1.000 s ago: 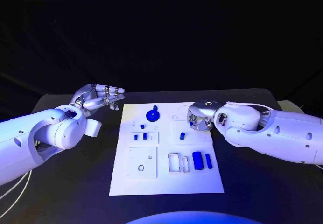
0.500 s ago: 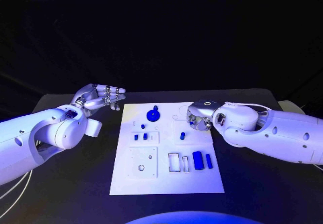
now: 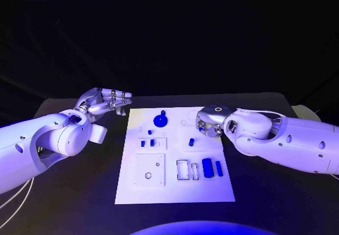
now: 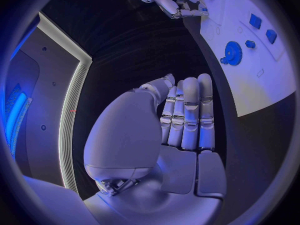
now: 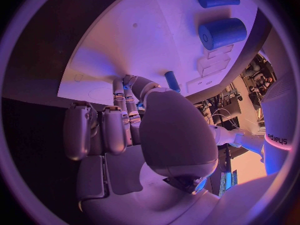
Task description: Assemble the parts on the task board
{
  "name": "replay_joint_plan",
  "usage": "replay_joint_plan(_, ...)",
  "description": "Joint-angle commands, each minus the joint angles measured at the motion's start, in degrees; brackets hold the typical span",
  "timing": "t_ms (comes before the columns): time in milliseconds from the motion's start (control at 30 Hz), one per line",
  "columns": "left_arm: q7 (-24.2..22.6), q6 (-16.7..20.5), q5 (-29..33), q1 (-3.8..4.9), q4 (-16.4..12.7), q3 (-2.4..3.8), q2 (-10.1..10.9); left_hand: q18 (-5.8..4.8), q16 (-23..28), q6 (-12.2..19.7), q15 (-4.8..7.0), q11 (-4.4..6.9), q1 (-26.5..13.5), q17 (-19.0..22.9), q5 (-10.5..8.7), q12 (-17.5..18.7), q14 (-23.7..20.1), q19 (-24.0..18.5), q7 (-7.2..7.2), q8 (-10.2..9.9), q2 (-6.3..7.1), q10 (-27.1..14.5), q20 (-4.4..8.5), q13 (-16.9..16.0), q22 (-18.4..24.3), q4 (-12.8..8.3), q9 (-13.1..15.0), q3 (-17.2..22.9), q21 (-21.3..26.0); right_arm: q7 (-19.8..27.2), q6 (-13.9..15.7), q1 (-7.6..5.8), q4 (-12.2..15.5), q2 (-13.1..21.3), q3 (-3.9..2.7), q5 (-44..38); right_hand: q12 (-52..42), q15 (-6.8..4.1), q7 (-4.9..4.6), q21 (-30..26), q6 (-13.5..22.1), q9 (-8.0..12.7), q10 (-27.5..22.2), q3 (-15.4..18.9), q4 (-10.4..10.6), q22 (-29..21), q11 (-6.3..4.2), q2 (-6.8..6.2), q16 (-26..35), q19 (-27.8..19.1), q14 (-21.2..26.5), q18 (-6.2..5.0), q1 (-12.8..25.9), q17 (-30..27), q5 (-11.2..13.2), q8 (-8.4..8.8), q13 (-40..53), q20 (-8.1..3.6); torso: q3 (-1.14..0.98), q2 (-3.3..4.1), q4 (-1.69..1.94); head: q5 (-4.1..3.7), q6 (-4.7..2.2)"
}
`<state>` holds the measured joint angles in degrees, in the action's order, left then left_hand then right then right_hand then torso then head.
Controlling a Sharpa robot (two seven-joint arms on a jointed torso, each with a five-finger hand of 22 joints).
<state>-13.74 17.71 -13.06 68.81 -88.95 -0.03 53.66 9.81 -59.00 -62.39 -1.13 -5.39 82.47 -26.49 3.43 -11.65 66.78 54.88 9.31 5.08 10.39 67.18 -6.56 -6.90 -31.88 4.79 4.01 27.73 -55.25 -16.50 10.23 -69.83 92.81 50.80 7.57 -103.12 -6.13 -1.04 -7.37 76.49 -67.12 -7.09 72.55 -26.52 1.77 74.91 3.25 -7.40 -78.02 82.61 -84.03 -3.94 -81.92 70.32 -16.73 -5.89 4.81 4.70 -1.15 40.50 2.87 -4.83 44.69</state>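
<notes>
I judge the assembly to be at an early stage. On the flat white task board [image 3: 174,156] most of the small blue parts lie loose or stand in their places, and I cannot tell from here which of them are already seated. The round blue gear with its small handle [image 3: 160,120] sits near the far edge of the board. The short blue peg [image 3: 190,142] lies near the middle. The thick blue cylinder [image 3: 207,168] and the thin blue rod [image 3: 219,169] lie side by side near the board's right edge, beside empty slots.

My right hand [image 3: 209,123] is over the far right part of the board, fingers curled downward close to the peg; whether it holds something, I cannot tell. My left hand [image 3: 105,102] hovers beyond the board's far left corner, off the board, fingers bent inward together and holding nothing.
</notes>
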Motion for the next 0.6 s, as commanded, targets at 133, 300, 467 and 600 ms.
replay_joint_plan(133, 0.2, -0.3, -0.1, 0.05, 0.1, 0.04, -0.2, 0.73, 0.0, 1.0, -0.25, -0.3, 0.3, 0.0, -0.05, -0.3, -0.8, 0.1, 0.49, -0.1, -0.32, -1.5, -0.14, -0.1, 0.2, -0.3, -0.2, -0.7, 0.6, -0.5, 3.3, -0.09, 1.1, 0.7, -0.16, -1.2, 0.0, -0.19, 0.12, 0.3, -0.3, -0.2, 0.5, -0.5, -0.1, 7.6, 0.0, 0.29, -0.3, 0.5, -2.6, 0.85, 0.5, 0.0, -0.3, -0.16, 0.1, 0.1, 0.04, -0.06, -0.04, -0.24, -0.19)
replay_joint_plan(300, 0.2, 0.2, -0.1, 0.05, 0.2, 0.04, -0.3, 0.72, 0.0, 1.4, -0.42, -0.52, 0.3, 0.0, -0.04, -0.4, -1.2, 0.0, 0.64, -0.2, -0.38, -2.3, -0.25, -0.1, 0.3, -0.4, -0.2, -1.0, 0.7, -0.5, 4.0, -0.31, 1.8, 1.4, -0.42, -0.9, 0.1, -0.17, 0.11, 0.6, -0.3, -0.2, 0.5, -0.6, -0.1, 7.8, 0.01, 0.17, -0.4, 0.6, -2.6, 0.92, 0.7, 0.1, -0.2, -0.15, 0.1, 0.11, 0.03, -0.06, -0.01, -0.56, -0.42)
replay_joint_plan(467, 0.2, 0.5, -0.1, 0.05, 0.4, 0.04, -0.5, 0.71, -0.1, 1.6, -0.6, -0.72, 0.4, 0.0, -0.05, -0.5, -1.6, -0.2, 0.75, -0.1, -0.44, -3.1, -0.38, -0.1, 0.4, -0.5, -0.1, -1.3, 0.9, -0.7, 4.5, -0.87, 3.2, 2.4, -0.74, -0.3, 0.1, -0.16, 0.12, 0.7, -0.4, -0.3, 0.6, -0.7, -0.2, 7.9, 0.01, 0.1, -0.4, 0.7, -2.6, 0.94, 0.8, 0.1, -0.2, -0.16, 0.2, 0.11, 0.07, -0.05, -0.02, -0.31, -0.63)
replay_joint_plan(600, 0.1, 0.7, -0.1, 0.05, 0.5, 0.04, -0.8, 0.71, -0.1, 1.7, -0.65, -0.78, 0.4, 0.0, -0.04, -0.5, -1.7, -0.2, 0.78, -0.1, -0.48, -3.4, -0.43, -0.1, 0.4, -0.5, -0.1, -1.4, 1.0, -1.0, 4.4, -1.37, 5.7, 3.2, -0.98, 0.9, 0.2, -0.16, 0.12, 0.8, -0.4, -0.3, 0.6, -0.7, -0.2, 7.9, 0.0, 0.08, -0.5, 0.7, -2.6, 0.96, 0.9, 0.1, -0.2, -0.16, 0.2, 0.11, 0.04, -0.01, 0.04, 0.09, -0.75)
